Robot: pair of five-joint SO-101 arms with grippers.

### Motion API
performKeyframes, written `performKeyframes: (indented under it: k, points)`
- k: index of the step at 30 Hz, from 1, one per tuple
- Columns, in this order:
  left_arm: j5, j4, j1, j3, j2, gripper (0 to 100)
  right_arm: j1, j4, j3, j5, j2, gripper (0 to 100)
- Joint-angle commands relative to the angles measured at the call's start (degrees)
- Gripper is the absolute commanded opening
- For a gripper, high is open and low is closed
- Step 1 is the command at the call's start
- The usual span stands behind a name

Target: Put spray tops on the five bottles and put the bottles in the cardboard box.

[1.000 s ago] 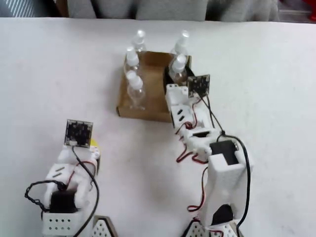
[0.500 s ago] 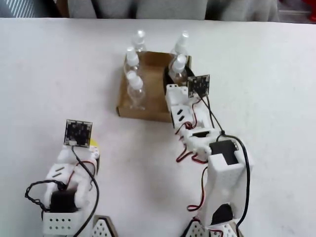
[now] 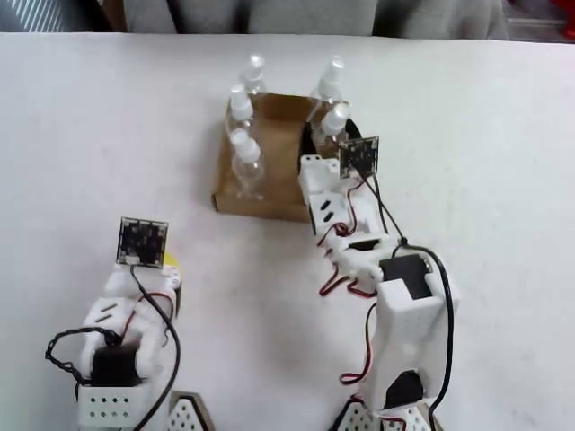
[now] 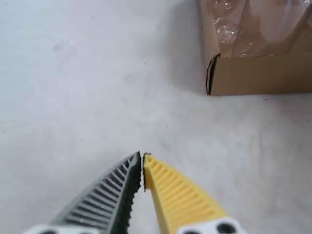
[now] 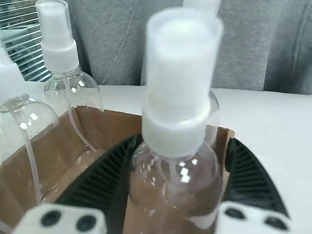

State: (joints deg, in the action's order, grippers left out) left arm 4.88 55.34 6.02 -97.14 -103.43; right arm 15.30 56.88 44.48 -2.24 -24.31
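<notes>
The bottle (image 5: pixel 173 180), clear and with a white spray top (image 5: pixel 180 73) on it, stands upright inside the box (image 3: pixel 280 175), close against the wall on the right arm's side. The right pincer (image 3: pixel 331 131) is spread around it. One black jaw sits inside the box at the bottle's side and the other lies outside the cardboard wall, so the wall stands between that jaw and the bottle and nothing is pinched. Whether the inner jaw touches the bottle cannot be told. The four other bottles (image 3: pixel 244 160) are in the box too, each with its white top on: two along the wall opposite the right pincer and two toward the far end. The box lies open side up on the white table (image 3: pixel 108 117), near its middle. The left pincer (image 4: pixel 142 158) is well apart from the box, low over bare table on the near left, with its grey and yellow jaws pressed together at the tips and holding nothing
</notes>
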Motion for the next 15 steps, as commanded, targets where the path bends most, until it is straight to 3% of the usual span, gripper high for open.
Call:
performKeyframes:
  k: [1, 8, 15]
  points:
    - [0.53, 0.44, 0.48, 0.09, -0.31, 2, 0.57, 0.75, 0.0, -0.26, 2.24, 24.4]
    - [0.62, 1.41, 0.48, 0.09, -0.31, 2, 1.01, -4.0, 3.16, -0.62, 9.19, 31.2]
    - [0.62, 1.41, 0.48, 0.09, -0.31, 2, 0.66, -12.26, 3.25, -5.98, 14.73, 37.4]
